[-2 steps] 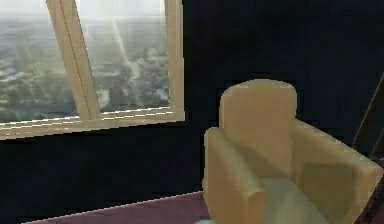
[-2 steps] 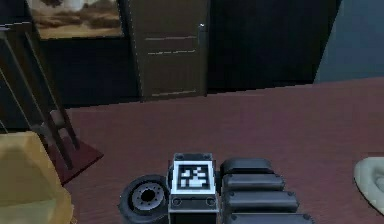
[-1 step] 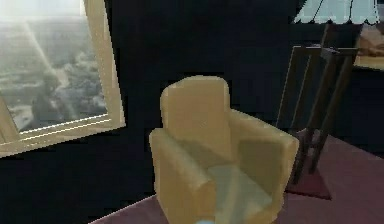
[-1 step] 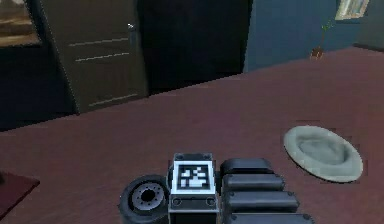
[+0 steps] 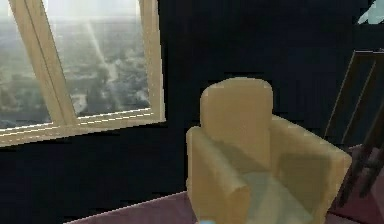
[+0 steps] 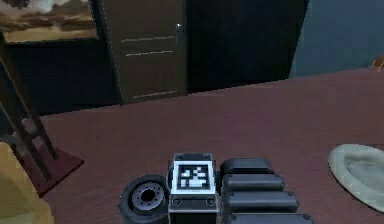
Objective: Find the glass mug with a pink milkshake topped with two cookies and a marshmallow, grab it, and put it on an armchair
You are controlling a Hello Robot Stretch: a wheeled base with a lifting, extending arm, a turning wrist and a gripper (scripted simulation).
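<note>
A tan armchair point(image 5: 262, 160) with a tall rounded back and thick arms stands close ahead, at the lower middle-right of the forward view. Its seat point(image 5: 270, 190) is bare, and a strip of its tan side point(image 6: 12, 185) shows at the arm side view's lower left edge. At the bottom of the arm side view the drawn-in arm shows a white marked square point(image 6: 196, 178), with ridged dark segments point(image 6: 262, 190) to its right. Left of the square is the gripper's dark round body point(image 6: 148, 198). Its far end cannot be made out, so I cannot tell whether it holds anything.
A large window point(image 5: 75, 60) fills the forward view's left, in a dark blue wall. Dark slanted wooden bars point(image 5: 358, 110) stand right of the armchair and show again point(image 6: 25, 125) in the arm side view. A brown door point(image 6: 150, 50), open maroon floor point(image 6: 230, 120) and a pale round object point(image 6: 362, 175) lie out to the side.
</note>
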